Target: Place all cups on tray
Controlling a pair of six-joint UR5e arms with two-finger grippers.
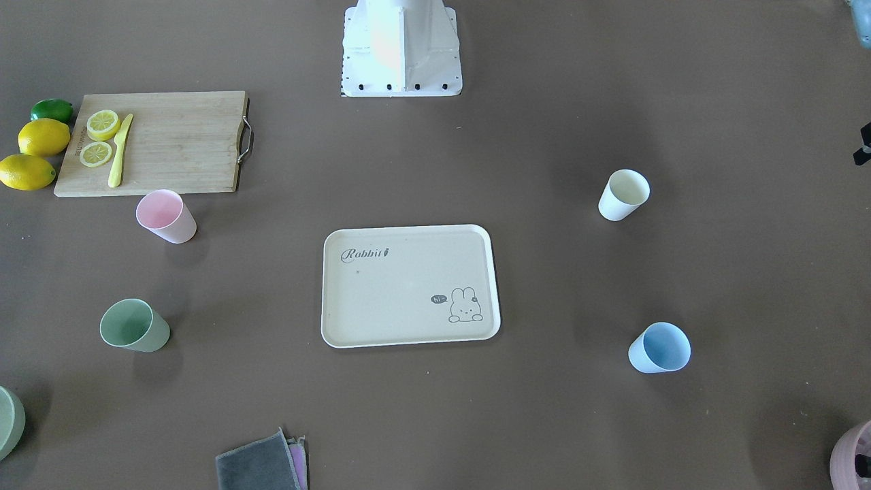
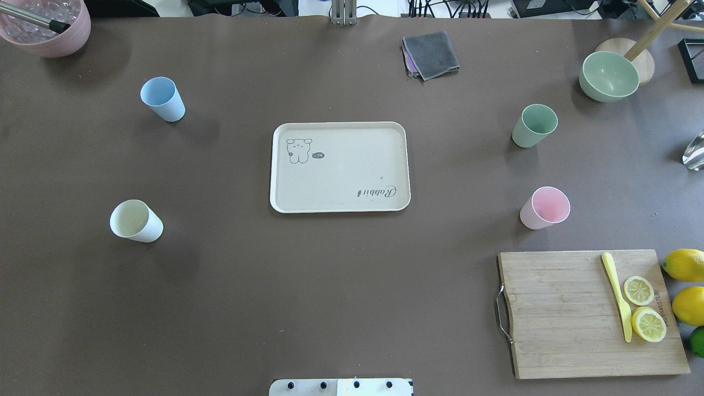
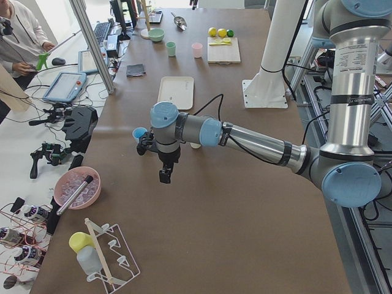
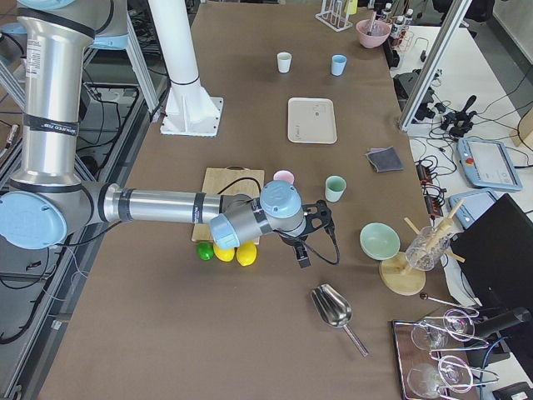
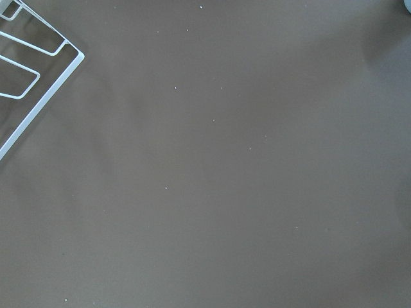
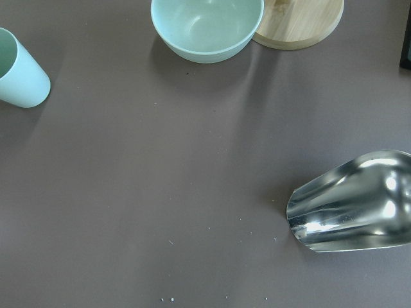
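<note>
The cream tray (image 2: pixel 341 170) lies mid-table with nothing on it. Four cups stand upright on the table around it, all apart from it. The blue cup (image 2: pixel 163 99) and the cream-white cup (image 2: pixel 136 221) are on my left side. The green cup (image 2: pixel 534 126) and the pink cup (image 2: pixel 544 208) are on my right side. My left gripper (image 3: pixel 165 174) hangs above bare table near the blue cup. My right gripper (image 4: pixel 301 254) hangs to the right of the green cup (image 6: pixel 19 61), near a metal scoop. Both grippers are open.
A wooden cutting board (image 2: pixel 588 313) with lemon slices and a yellow knife lies near right, lemons beside it. A green bowl (image 2: pixel 609 76), a grey cloth (image 2: pixel 430 54) and a mauve pot (image 2: pixel 47 27) line the far edge. A metal scoop (image 6: pixel 353 202) and a wire rack (image 5: pixel 38 70) lie at the table's ends.
</note>
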